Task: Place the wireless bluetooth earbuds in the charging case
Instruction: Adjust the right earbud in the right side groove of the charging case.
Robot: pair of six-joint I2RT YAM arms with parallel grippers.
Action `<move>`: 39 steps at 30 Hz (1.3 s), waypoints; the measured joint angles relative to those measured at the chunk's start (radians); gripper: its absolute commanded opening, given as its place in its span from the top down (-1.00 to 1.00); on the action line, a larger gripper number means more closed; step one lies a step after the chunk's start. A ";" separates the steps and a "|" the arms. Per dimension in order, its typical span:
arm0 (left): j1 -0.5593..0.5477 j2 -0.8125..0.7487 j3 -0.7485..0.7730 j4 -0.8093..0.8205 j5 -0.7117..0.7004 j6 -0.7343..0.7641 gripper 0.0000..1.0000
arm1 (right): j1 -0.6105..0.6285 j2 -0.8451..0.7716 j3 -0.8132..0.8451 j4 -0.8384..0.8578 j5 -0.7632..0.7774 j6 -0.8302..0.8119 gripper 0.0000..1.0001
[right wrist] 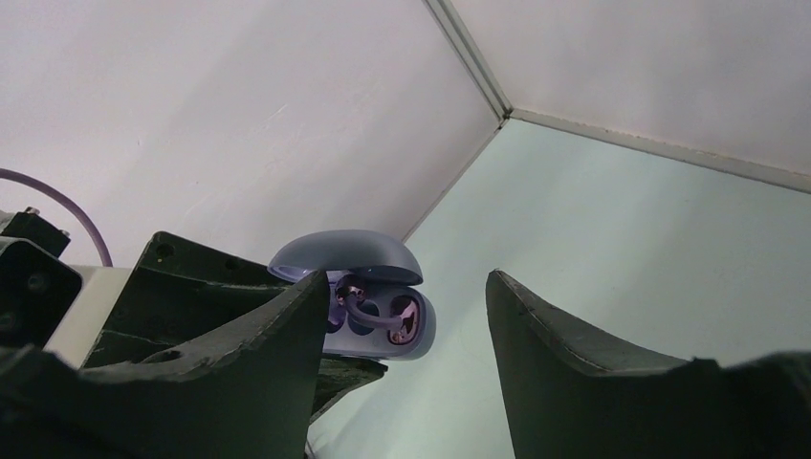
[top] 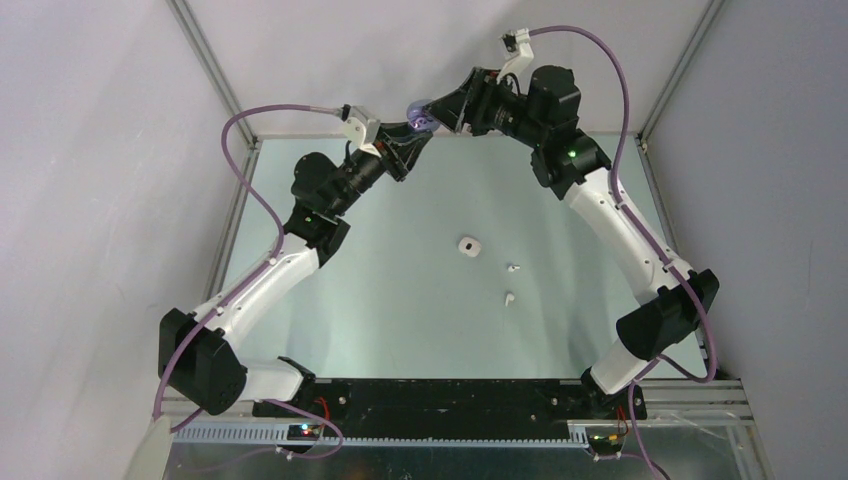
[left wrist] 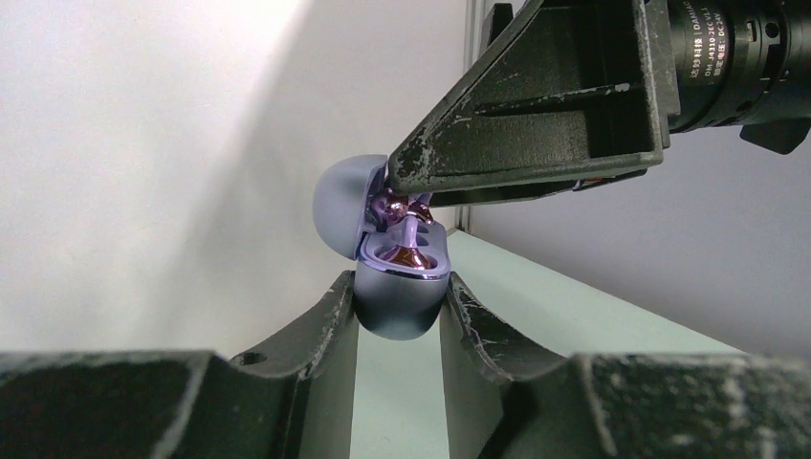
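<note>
Left gripper (left wrist: 397, 283) clenched on open purple case (left wrist: 400, 316), held up at far edge. Right gripper (right wrist: 409, 279) spread wide beside it. Wrist views show purple earbuds (right wrist: 400, 320) inside. Only the top view shows white case (top: 467, 245) and white earbuds (top: 513, 268) mid-table.

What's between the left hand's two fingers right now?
The open purple charging case, its lower shell pinched by the left hand, a purple earbud inside. The left wrist view shows it.
</note>
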 measured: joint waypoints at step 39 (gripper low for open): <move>0.000 -0.004 -0.009 -0.025 0.007 0.045 1.00 | -0.078 -0.016 -0.048 0.021 -0.179 -0.097 -0.41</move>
